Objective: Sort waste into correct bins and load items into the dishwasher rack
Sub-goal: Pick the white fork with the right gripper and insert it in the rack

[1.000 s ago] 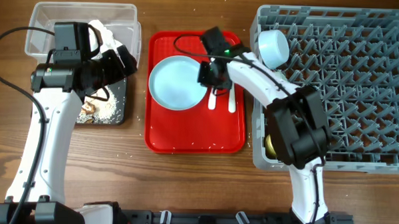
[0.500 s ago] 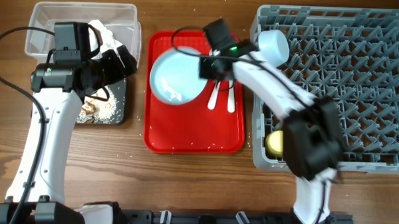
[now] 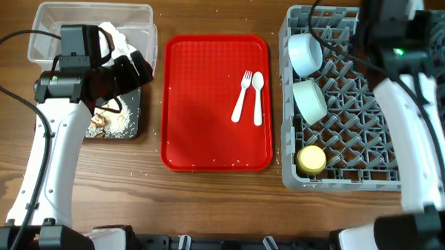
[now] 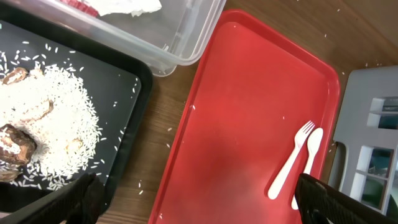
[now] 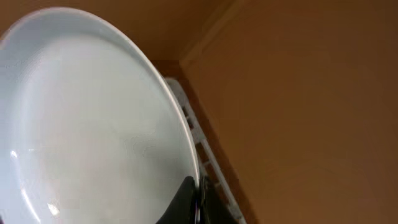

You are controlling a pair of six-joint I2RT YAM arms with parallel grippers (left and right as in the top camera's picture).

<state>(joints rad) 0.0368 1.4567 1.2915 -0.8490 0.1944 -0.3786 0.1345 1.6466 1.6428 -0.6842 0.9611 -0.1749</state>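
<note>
My right gripper (image 5: 198, 198) is shut on the rim of the pale blue plate (image 5: 93, 124), which fills the left half of the right wrist view. In the overhead view the plate is hidden, and the right arm (image 3: 392, 42) reaches over the back of the grey dishwasher rack (image 3: 422, 147). The rack holds a pale blue bowl (image 3: 304, 54), a mint-green bowl (image 3: 310, 100) and a yellow cup (image 3: 311, 159). A white fork (image 3: 242, 96) and spoon (image 3: 257, 96) lie on the red tray (image 3: 200, 124). My left gripper (image 4: 205, 208) is open and empty above the black food tray.
The clear tub (image 3: 63, 27) holds the white napkin (image 4: 130, 6) and the red wrapper (image 4: 81, 6). The black tray (image 4: 124, 81) in front of it holds rice and food scraps (image 4: 43, 124). Loose rice grains lie on the wooden table (image 3: 146, 174).
My right gripper has lifted the plate off the red tray and carried it right, over the back of the rack. The mint-green bowl and yellow cup are now uncovered. The left arm has not moved.
</note>
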